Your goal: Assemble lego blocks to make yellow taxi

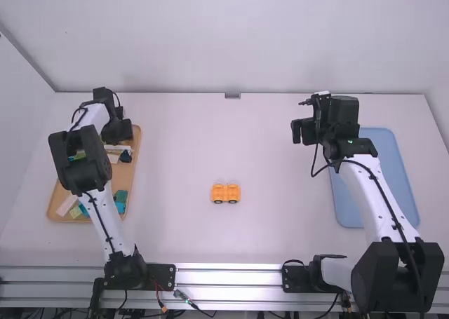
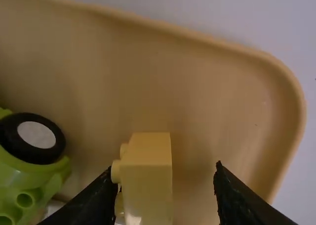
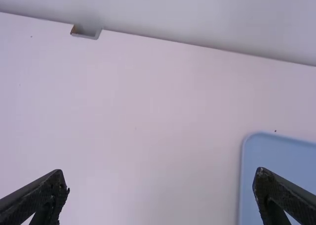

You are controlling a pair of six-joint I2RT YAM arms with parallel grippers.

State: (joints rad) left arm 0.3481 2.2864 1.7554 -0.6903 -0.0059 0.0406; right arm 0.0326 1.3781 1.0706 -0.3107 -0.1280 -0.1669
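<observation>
Over the far end of the tan tray hangs my left gripper (image 1: 121, 131). In the left wrist view the left gripper (image 2: 163, 185) is open, and a yellow block (image 2: 147, 183) with studs on its side lies between its fingers, nearer the one at left. A pair of orange-yellow blocks with dark wheels (image 1: 225, 193) stands side by side on the middle of the table. My right gripper (image 1: 303, 132) is held above the table at the right; in the right wrist view the right gripper (image 3: 160, 185) is wide open and holds nothing.
The tan tray (image 1: 135, 151) at the left holds several loose pieces. A green piece with a black wheel (image 2: 32, 156) lies beside the yellow block. A blue tray (image 1: 382, 172) lies beneath the right arm. A small grey bracket (image 1: 232, 95) sits at the table's back edge.
</observation>
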